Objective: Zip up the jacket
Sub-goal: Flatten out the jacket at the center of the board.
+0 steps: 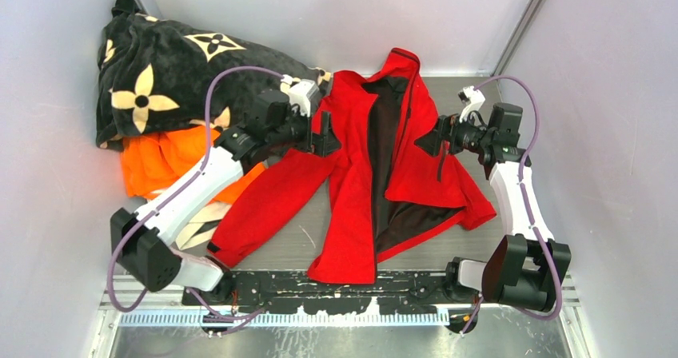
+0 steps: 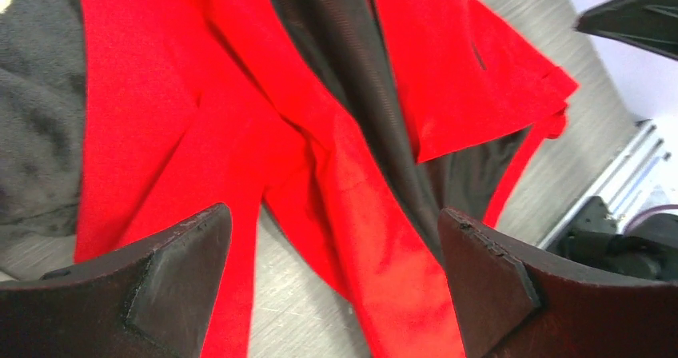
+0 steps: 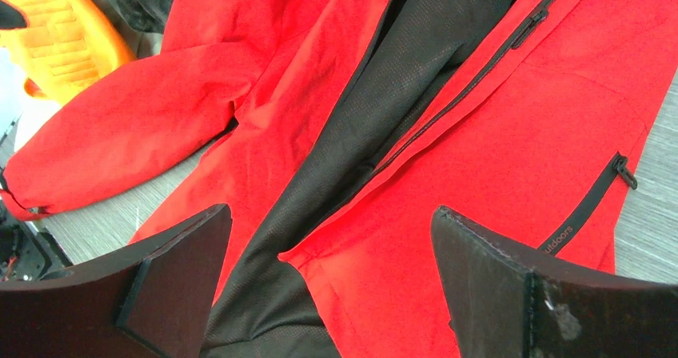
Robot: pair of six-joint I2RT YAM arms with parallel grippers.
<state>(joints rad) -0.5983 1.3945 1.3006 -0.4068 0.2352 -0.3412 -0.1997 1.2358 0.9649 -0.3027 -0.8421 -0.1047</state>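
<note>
The red jacket (image 1: 352,206) lies open on the table, its dark lining (image 1: 382,134) showing down the middle, collar toward the back. My left gripper (image 1: 327,140) is open and empty, hovering over the jacket's left front panel; the left wrist view shows the red panel (image 2: 240,94) and lining between the spread fingers (image 2: 184,270). My right gripper (image 1: 424,144) is open and empty over the right front panel. The right wrist view shows the right panel (image 3: 512,134), its dark zip teeth edge (image 3: 472,78) and the pocket zip slit (image 3: 588,202).
A black flower-patterned blanket (image 1: 168,70) is heaped at the back left, with an orange garment (image 1: 156,162) below it, also in the right wrist view (image 3: 64,30). White walls close in on both sides. A black rail (image 1: 320,290) runs along the near edge.
</note>
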